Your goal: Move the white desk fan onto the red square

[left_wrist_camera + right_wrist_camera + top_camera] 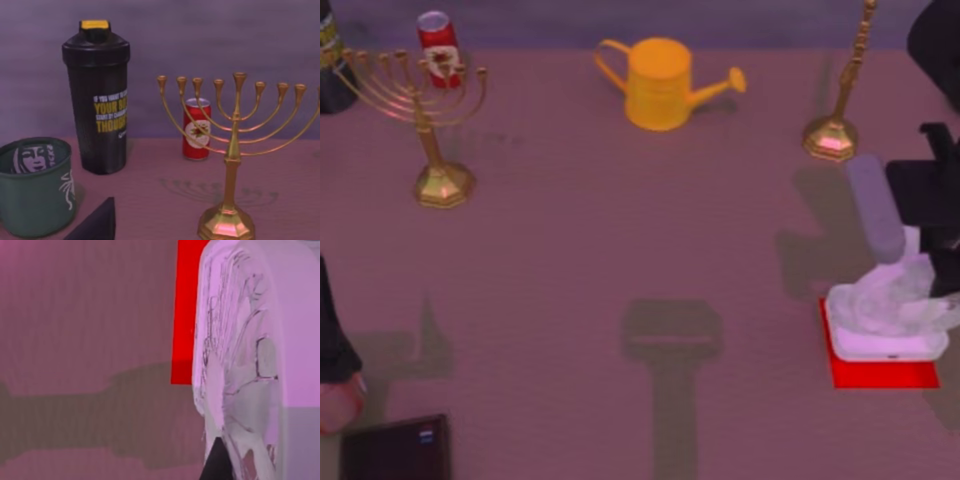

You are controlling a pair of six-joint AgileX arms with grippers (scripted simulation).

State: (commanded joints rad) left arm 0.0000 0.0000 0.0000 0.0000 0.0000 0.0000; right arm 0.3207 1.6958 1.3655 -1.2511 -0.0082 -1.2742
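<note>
**At the bench's right edge: fan sits on the red patch**

Bench (620, 260): wide, flat, purple-brown top.

Right arm: dark bulk at the right edge, over the fan. The right gripper (920, 262) is down at the fan's head; one dark fingertip (216, 462) shows against the grille in the right wrist view. Cannot tell whether it grips or has let go.

Left arm: parked at the left edge; its gripper (342, 390) is low by the front-left corner, finger state unreadable.

White desk fan (892, 315): base resting on the red square (880, 372), near the front-right corner. Red shows along the base's front and left sides.

Yellow watering can (662, 84): back edge, centre.

Black shaker bottle (97, 97): back-left corner.

Gold menorah (425, 110): back-left area, red can (438, 45) behind it.

Gold candlestick (835, 100): back right.

Green mug (35, 185): left edge.
</note>
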